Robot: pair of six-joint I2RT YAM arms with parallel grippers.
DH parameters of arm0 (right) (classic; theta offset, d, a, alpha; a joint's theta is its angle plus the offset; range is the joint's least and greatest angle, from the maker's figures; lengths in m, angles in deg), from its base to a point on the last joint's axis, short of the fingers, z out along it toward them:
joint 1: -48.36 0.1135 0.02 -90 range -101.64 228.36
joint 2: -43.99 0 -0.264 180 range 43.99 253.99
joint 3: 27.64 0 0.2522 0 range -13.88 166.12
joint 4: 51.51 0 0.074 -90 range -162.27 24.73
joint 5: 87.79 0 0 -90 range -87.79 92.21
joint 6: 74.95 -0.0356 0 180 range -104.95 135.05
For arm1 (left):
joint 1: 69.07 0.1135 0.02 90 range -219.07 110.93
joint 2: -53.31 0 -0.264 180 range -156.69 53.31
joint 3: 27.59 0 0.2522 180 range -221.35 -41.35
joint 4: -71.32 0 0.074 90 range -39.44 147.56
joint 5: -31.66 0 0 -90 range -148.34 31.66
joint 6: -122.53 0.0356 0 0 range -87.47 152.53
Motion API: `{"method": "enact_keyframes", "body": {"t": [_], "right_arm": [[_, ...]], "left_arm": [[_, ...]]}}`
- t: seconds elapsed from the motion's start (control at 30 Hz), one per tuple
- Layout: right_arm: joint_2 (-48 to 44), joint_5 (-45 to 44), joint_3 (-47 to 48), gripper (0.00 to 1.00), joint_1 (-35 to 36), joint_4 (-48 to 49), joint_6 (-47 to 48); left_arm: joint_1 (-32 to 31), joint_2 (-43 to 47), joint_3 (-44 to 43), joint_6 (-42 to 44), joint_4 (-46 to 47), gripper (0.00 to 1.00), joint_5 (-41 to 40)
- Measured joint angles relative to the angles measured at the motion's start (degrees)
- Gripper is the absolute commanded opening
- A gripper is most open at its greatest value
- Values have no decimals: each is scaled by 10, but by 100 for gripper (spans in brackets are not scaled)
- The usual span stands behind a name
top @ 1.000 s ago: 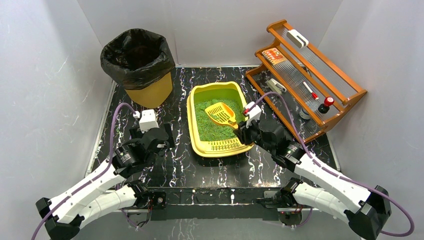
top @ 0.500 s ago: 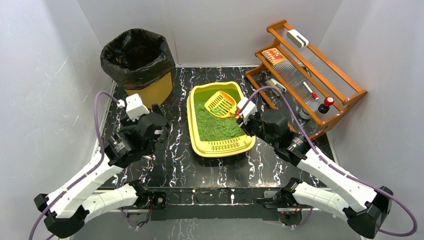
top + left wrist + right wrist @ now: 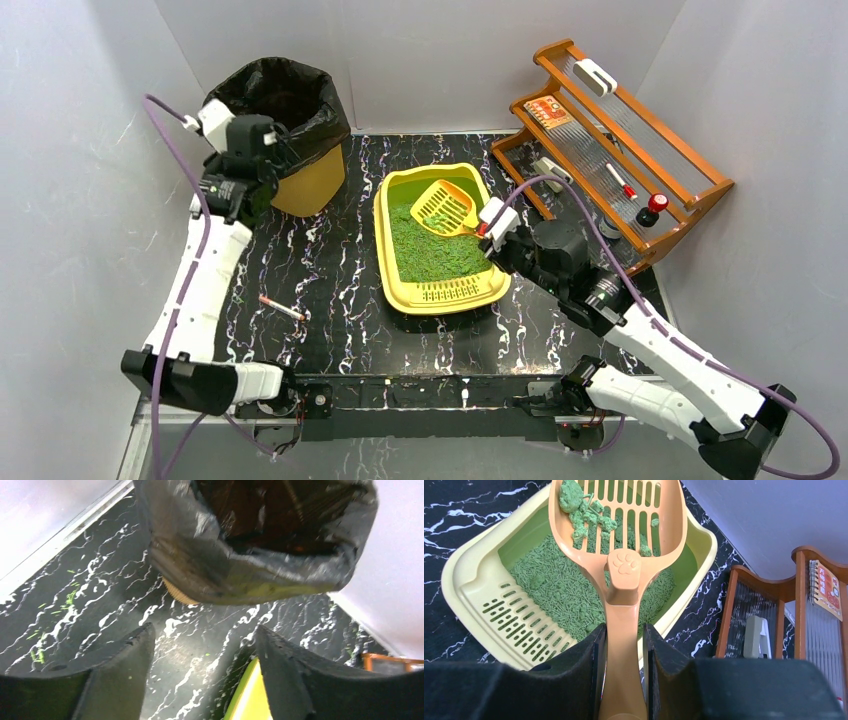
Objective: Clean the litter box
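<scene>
Right wrist: right tool [image 3: 623, 630] clenched on scoop [image 3: 624, 570] handle; we judge clumps [image 3: 576, 502] could spill back into litter box if scoop tilts; litter box [image 3: 469, 575] below and ahead of tool.
Left wrist: left tool [image 3: 200, 635] released, empty; bin [image 3: 240, 580] just ahead.
Top: box beside right tool, well apart from left tool.

Scoop [image 3: 443, 208] over litter box [image 3: 446, 293], bin [image 3: 300, 188] left

White panel walls [image 3: 450, 60] at back, L + R, evenly lit w/ soft light. Black marble-look tabletop [image 3: 330, 280] w/ white veins, pale trim along its edges. Stepped wooden rack [image 3: 610, 150] w/ ribbed clear shelves sits back-R, angled to the walls.
</scene>
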Motion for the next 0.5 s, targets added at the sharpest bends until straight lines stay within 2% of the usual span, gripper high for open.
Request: {"method": "enact_keyframes", "body": {"t": [0.33, 0.5], "right_arm": [[-35, 13, 0, 0, 0, -20, -3], [-51, 19, 0, 0, 0, -21, -12]], "left_arm": [[149, -97, -133, -82, 6, 64, 131], [202, -142, -152, -114, 9, 62, 172]]}}
